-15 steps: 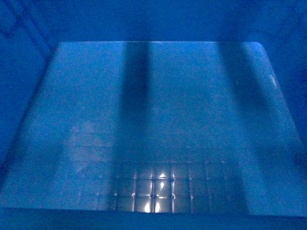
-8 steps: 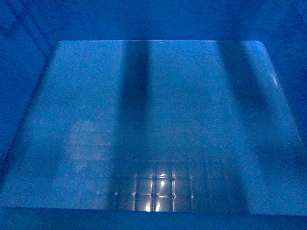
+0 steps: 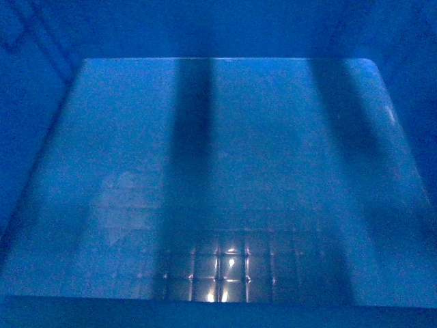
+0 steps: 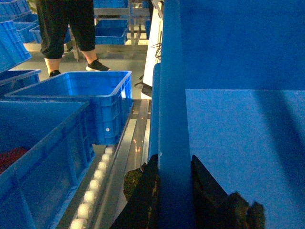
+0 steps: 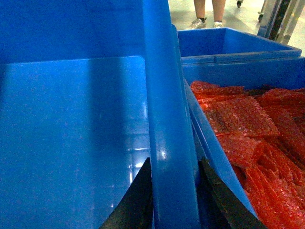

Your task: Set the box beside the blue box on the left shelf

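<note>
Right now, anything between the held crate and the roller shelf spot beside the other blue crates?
Nothing visible. Left gripper and right gripper each clamp a wall of the blue crate. Left of it, a strip of white rollers lies bare beside two blue crates.

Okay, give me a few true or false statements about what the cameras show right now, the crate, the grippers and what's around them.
1. The left gripper clamps the box by its rim. True.
2. The box holds red bubble wrap. False: it is empty; the red bubble wrap lies in the neighbouring crate on the right.
3. White rollers show on the shelf left of the box. True.
4. The right gripper hangs open, clear of the box. False: its fingers straddle the rim.
5. Nobody is in view. False: a person's legs stand beyond the shelf.
</note>
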You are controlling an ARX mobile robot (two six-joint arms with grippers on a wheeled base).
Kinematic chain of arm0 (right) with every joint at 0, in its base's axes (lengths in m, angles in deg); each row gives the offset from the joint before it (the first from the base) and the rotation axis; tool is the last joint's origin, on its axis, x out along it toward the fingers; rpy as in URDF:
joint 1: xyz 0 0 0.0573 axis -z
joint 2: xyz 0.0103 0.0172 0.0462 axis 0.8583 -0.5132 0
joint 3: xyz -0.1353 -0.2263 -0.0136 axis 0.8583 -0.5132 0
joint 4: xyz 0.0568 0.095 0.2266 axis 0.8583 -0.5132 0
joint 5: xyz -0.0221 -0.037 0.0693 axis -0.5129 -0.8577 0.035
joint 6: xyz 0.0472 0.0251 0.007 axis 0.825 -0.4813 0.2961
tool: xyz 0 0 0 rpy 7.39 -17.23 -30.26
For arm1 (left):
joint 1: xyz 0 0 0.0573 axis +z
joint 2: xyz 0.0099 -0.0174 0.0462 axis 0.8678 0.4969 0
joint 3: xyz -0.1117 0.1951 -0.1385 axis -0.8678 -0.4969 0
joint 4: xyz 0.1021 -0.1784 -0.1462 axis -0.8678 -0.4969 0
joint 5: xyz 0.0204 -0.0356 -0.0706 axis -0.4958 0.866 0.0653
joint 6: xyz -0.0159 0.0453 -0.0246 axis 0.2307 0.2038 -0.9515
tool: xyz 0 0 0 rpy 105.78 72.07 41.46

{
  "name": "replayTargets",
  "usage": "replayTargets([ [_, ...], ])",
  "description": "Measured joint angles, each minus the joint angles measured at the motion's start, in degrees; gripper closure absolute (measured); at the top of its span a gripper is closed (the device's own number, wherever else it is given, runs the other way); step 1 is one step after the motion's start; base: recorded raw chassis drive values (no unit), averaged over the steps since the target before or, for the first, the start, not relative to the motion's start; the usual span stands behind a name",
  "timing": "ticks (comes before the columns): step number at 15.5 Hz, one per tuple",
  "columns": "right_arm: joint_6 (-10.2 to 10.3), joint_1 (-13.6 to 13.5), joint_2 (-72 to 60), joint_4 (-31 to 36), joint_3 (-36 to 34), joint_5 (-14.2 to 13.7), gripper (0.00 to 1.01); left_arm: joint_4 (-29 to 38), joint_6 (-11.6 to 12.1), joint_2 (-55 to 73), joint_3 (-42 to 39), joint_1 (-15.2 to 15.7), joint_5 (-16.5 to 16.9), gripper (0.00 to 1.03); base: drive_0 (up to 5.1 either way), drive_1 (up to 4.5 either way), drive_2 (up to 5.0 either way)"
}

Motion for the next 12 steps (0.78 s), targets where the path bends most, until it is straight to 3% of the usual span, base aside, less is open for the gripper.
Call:
replayTargets([
  [12, 0.0, 0.0, 0.0, 0.0, 0.0, 0.0, 0.82, 0.0, 0.0, 0.0, 0.0, 0.0, 0.0, 0.91, 0.0, 0.0, 0.0],
])
